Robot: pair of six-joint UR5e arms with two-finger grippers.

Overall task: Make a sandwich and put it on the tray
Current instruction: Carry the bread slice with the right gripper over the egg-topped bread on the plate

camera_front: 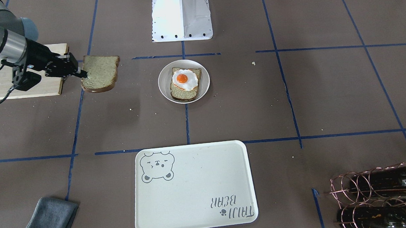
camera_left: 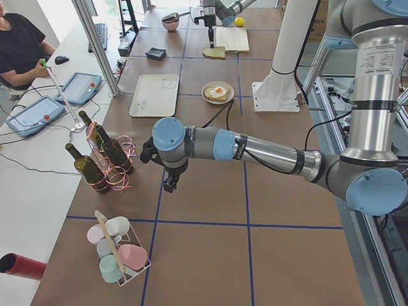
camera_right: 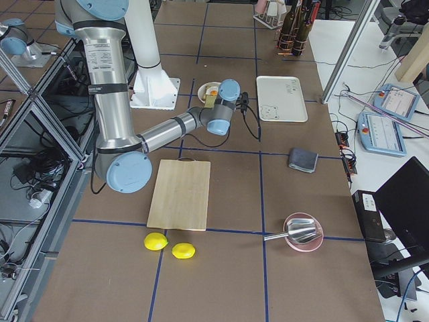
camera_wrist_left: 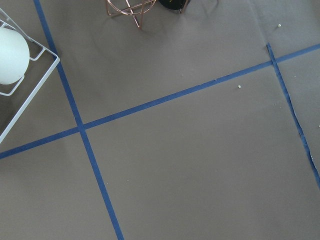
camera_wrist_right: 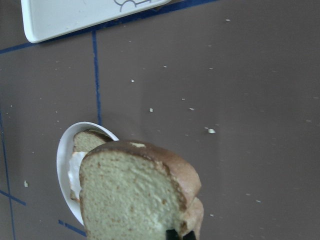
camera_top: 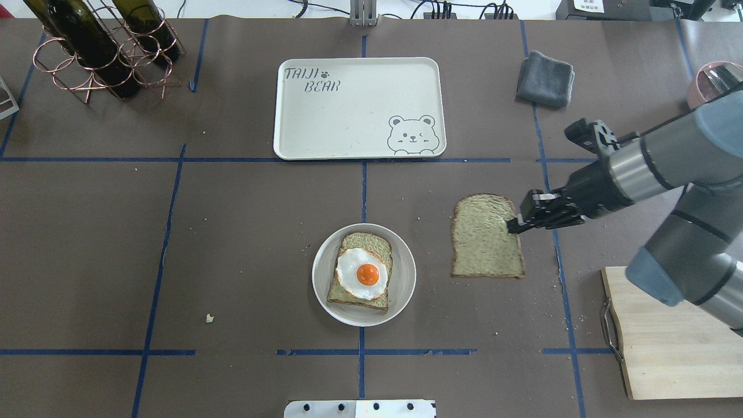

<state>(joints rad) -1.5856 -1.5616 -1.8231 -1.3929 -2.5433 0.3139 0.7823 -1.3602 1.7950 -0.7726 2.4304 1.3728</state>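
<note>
Between the plate and cutting board, the right hand clamps one edge of a bread slice.

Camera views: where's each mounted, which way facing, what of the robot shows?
Front-facing: across table, facing robot; white base, right gripper holding tan brown-crusted bread slice.
Overhead: behind the robot, looking down; right arm.
Exterior left: table's left end; left arm near.
Exterior right: opposite end; right arm near.
Left wrist: down at brown table; no body.
Right wrist: down past held slice.
Shared: front-facing, overhead both show cream rectangular bear tray.
</note>
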